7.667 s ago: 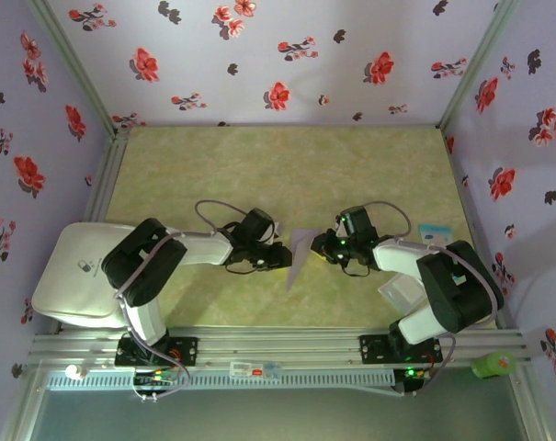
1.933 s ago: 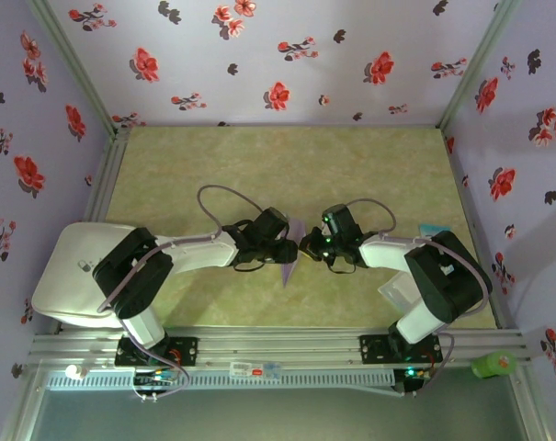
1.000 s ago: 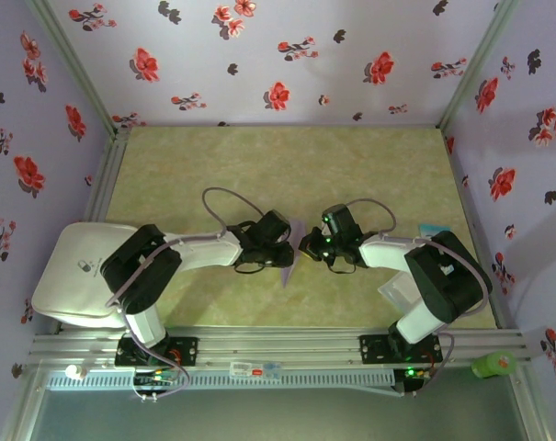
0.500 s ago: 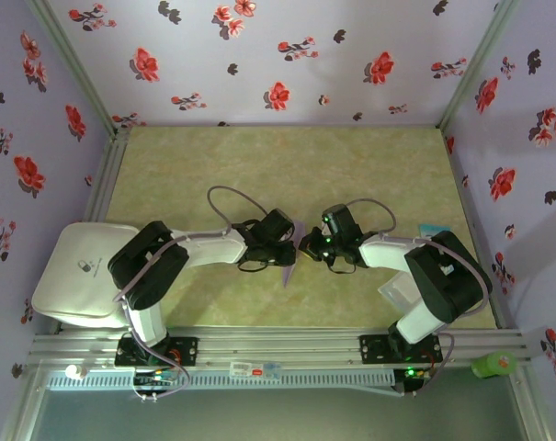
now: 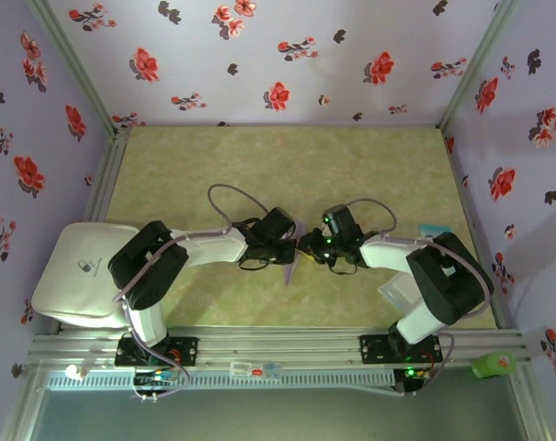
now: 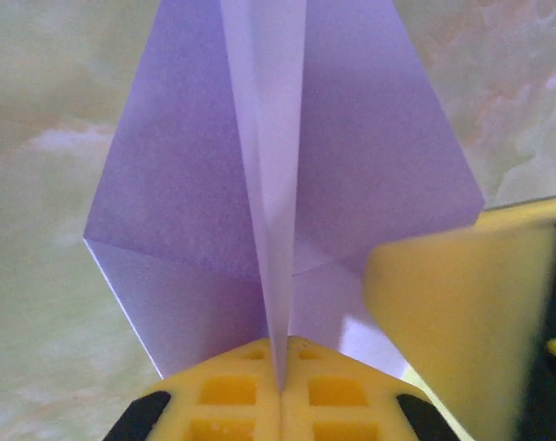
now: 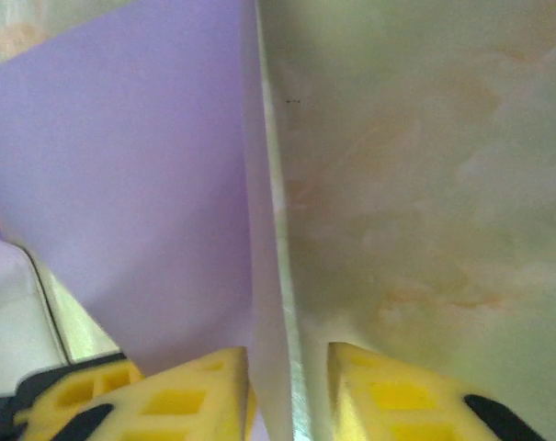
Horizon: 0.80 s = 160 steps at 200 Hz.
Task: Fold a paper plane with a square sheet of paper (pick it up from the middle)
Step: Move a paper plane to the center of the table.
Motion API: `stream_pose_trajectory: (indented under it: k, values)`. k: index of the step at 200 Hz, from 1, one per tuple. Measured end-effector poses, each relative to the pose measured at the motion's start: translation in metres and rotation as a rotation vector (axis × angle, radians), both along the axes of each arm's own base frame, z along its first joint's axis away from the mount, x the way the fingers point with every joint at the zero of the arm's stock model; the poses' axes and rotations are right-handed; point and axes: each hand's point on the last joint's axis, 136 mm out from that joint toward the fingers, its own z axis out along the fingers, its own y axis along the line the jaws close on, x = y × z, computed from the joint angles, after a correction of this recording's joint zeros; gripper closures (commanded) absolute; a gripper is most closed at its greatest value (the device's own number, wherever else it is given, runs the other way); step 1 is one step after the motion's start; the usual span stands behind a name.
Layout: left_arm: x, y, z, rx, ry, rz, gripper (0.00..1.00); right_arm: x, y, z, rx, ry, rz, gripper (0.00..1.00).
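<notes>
Plane [image 5: 292, 266] — 1 folded lavender dart with a centre crease, at the middle of the table [image 5: 259, 165], between your 2 arms.
Left gripper [image 6: 279, 372]: yellow fingers pressed together, pinching the plane's centre fold.
Right gripper [image 7: 287, 360]: jaws spread, with the plane's edge standing in the gap.
Blue card [image 5: 434, 230] — at the table's right edge, well apart from the plane.

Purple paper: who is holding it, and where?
The left gripper pinches the folded lavender paper at its centre crease. The right gripper is open around an edge, not gripping.
</notes>
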Motion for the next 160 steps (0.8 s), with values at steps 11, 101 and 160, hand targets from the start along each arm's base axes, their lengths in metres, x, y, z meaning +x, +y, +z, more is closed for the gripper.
stream_pose_trajectory:
  k: [11,101,160]
  values:
    - [0.001,0.005,-0.001,0.026,-0.006,0.013,1.0,0.0,-0.004,0.005,-0.008,-0.011,0.0,0.65]
    - [0.015,0.043,0.011,0.217,-0.059,0.135,0.99,0.007,-0.034,0.02,-0.07,-0.059,-0.07,0.63]
    - [0.013,0.048,0.004,0.243,-0.044,0.15,0.99,0.005,-0.039,0.014,-0.089,-0.047,-0.089,0.63]
